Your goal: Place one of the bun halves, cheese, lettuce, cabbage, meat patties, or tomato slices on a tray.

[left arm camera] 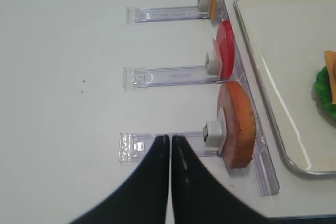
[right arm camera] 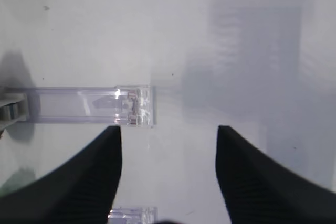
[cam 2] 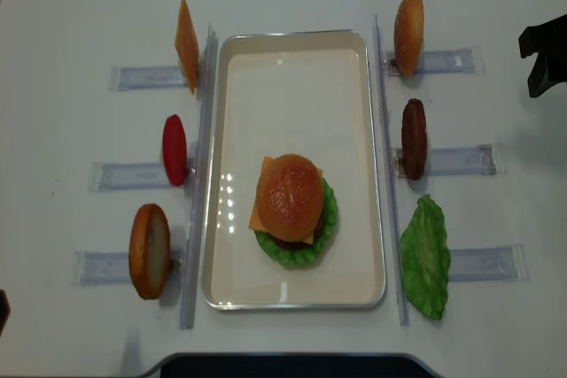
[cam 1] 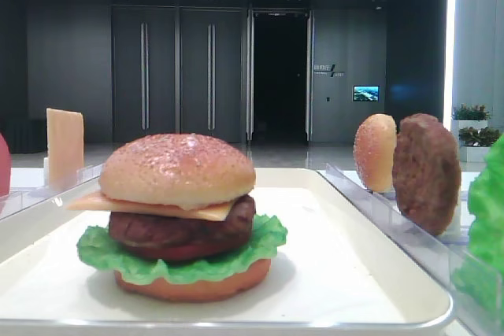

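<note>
Burger (cam 2: 290, 208) sits stacked at centre of the tray (cam 2: 292, 55); I see left gripper (left arm camera: 170, 141) fully closed, empty, and right gripper (right arm camera: 169, 132) partly open, empty.

Bun top (cam 1: 178, 169): domed, golden-brown, glossy, sesame-speckled; sits upright as the top layer of the stacked burger.
Cheese (cam 1: 150, 208): thin orange-yellow square directly under the bun top, corners poking out past it.
Meat patty (cam 1: 183, 234): thick dark brown disc, flat beneath the cheese.
Lettuce (cam 1: 189, 261): ruffled bright green leaf under the patty, edges spreading beyond it.
Tray (cam 2: 292, 59): wide, white, rounded corners, low rim; burger stands in its nearer half.
</note>
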Robot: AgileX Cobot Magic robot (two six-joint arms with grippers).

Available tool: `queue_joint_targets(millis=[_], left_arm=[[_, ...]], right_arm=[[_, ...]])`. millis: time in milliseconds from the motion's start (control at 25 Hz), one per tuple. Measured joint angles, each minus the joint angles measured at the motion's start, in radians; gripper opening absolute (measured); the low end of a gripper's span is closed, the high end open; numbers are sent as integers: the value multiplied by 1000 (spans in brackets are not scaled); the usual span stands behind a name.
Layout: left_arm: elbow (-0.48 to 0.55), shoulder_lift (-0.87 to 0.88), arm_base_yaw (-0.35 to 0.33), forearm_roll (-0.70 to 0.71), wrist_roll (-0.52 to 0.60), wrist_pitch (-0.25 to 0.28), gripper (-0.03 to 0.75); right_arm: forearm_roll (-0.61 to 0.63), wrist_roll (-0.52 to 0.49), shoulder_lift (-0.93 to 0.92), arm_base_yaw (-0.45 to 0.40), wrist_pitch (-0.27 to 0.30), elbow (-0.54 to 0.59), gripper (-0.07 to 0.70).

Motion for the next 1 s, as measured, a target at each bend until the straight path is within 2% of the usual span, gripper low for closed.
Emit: queue_joint_targets(millis=[240, 600, 1000], left_arm=[[0, 0, 0, 0, 0, 0, 0], [0, 0, 0, 0, 0, 0, 0], [0, 0, 0, 0, 0, 0, 0]], right_arm=[[-26, 0, -1, 0, 39, 0, 411], [-45, 8, -5, 0, 134, 6, 411], [-44, 9, -186, 0, 99, 185, 411]])
